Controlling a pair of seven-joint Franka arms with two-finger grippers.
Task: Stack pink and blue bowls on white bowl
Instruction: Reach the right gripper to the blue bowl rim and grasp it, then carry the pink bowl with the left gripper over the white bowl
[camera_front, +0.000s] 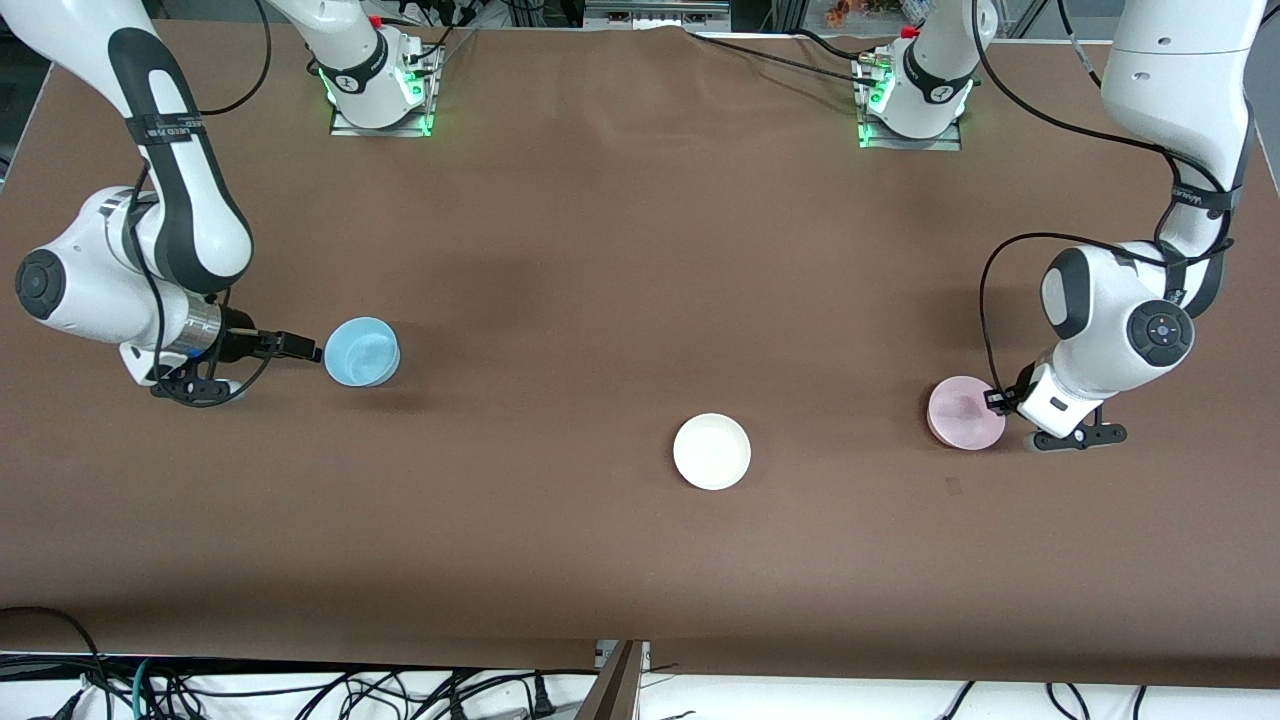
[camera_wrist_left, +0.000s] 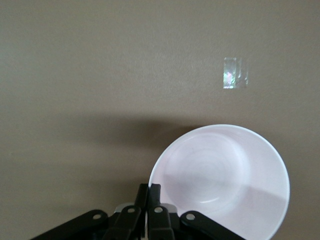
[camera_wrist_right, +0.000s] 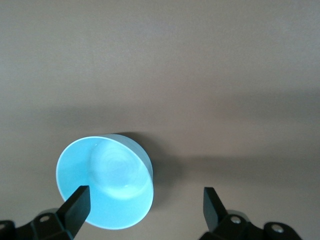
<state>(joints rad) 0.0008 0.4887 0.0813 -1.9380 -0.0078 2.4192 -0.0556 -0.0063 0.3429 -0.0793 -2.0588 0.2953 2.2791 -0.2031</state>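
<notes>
The pink bowl (camera_front: 963, 411) stands upright on the brown table at the left arm's end. My left gripper (camera_front: 996, 400) is at its rim, and in the left wrist view the left gripper (camera_wrist_left: 148, 192) is shut on the rim of the pink bowl (camera_wrist_left: 220, 180). At the right arm's end stands the blue bowl (camera_front: 362, 351), with my right gripper (camera_front: 305, 348) well above the table beside it. That right gripper (camera_wrist_right: 144, 197) is open, and the blue bowl (camera_wrist_right: 105, 182) lies lower than its fingers, nearer to one finger (camera_wrist_right: 77, 202). The white bowl (camera_front: 711, 451) sits alone between the two, nearer the front camera.
Both arm bases (camera_front: 378, 85) (camera_front: 912, 95) stand along the table's edge farthest from the front camera. A small shiny patch (camera_wrist_left: 234, 73) lies flat on the table near the pink bowl. Cables (camera_front: 200, 690) run below the table's near edge.
</notes>
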